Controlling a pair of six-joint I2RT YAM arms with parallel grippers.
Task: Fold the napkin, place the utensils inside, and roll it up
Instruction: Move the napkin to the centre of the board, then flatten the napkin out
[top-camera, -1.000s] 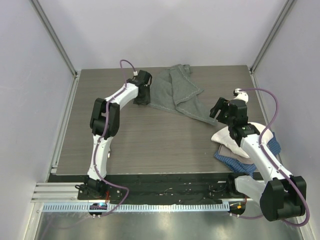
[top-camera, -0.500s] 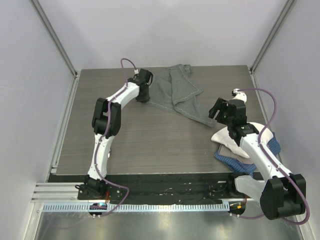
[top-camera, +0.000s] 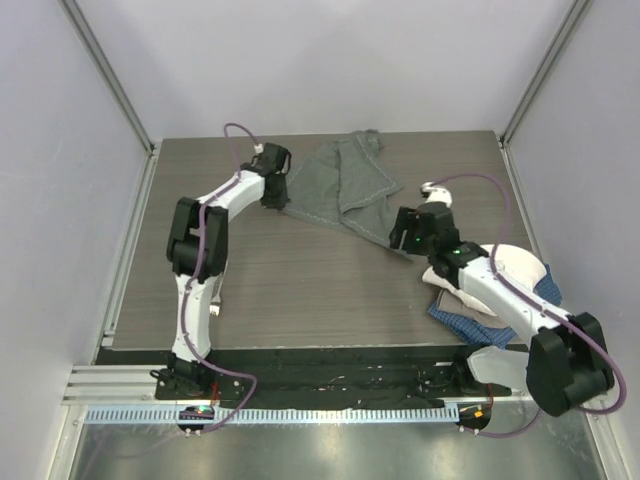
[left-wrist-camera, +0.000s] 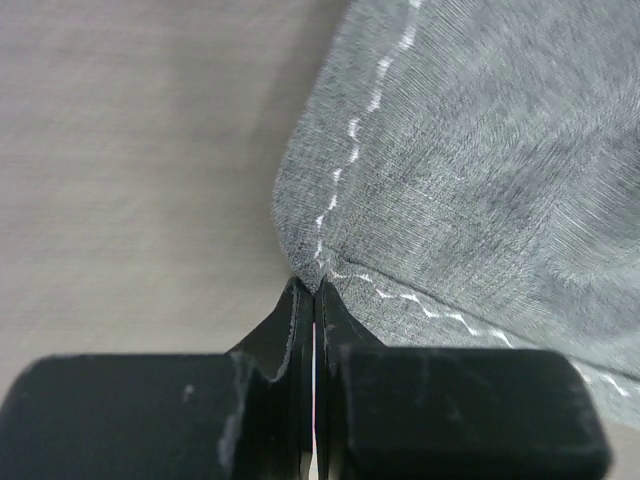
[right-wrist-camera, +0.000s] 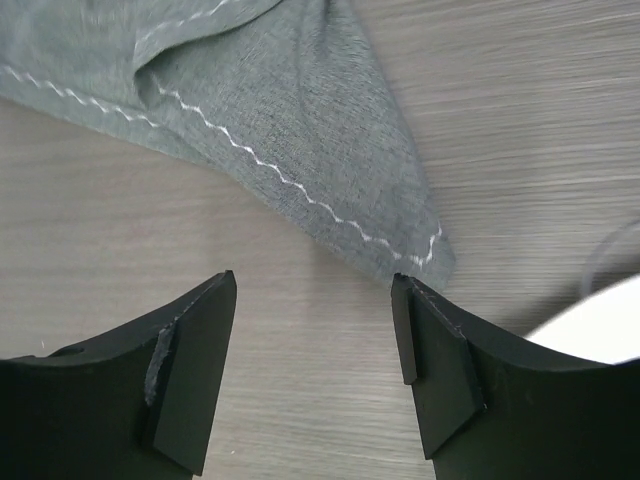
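The grey-green napkin (top-camera: 345, 185) lies crumpled and partly folded over itself at the back middle of the table. My left gripper (top-camera: 279, 202) is at its left corner; in the left wrist view the jaws (left-wrist-camera: 314, 292) are shut on that stitched corner of the napkin (left-wrist-camera: 460, 170). My right gripper (top-camera: 400, 235) stands open just short of the napkin's near right corner. In the right wrist view, this gripper (right-wrist-camera: 315, 290) has bare table between its fingers, and the napkin's corner (right-wrist-camera: 425, 250) lies just beyond the right fingertip. The utensils show partly beside my left forearm.
A cream-white cloth (top-camera: 505, 268) lies on a blue checked cloth (top-camera: 468, 325) at the right front, under my right arm. The white cloth's edge (right-wrist-camera: 600, 310) shows at the right of the right wrist view. Grey walls close in the table (top-camera: 300, 290) on three sides.
My left gripper has shut on the napkin's left corner. My right arm has swung left and forward to the napkin's near right corner, its jaws staying open.
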